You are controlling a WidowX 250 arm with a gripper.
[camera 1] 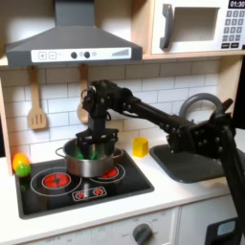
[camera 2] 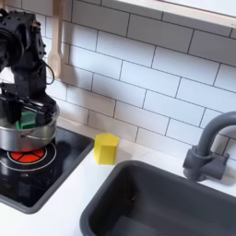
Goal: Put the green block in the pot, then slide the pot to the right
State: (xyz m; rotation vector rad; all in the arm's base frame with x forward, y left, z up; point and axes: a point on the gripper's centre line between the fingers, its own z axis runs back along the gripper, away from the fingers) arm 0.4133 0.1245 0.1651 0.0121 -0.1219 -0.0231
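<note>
Green block [camera 2: 29, 119] sits apparently level inside pot [camera 2: 26, 136].

Toy kitchen, white tile wall behind. Black stovetop [camera 1: 57, 196] w/ red ring burners, left side of the counter in the first exterior view. Yellow block [camera 2: 107, 147] on the counter betw. stove and dark sink [camera 2: 157, 198] in the second exterior view. Grey faucet [camera 2: 210, 147] at sink's far edge. Round green-and-yellow toy [camera 1: 19, 165] just off stove's left edge in the first exterior view, poss. touching it. Wooden spatula [camera 1: 36, 113] hangs on wall under range hood [camera 1: 72, 43]. Microwave [camera 1: 196, 27] top right.
</note>
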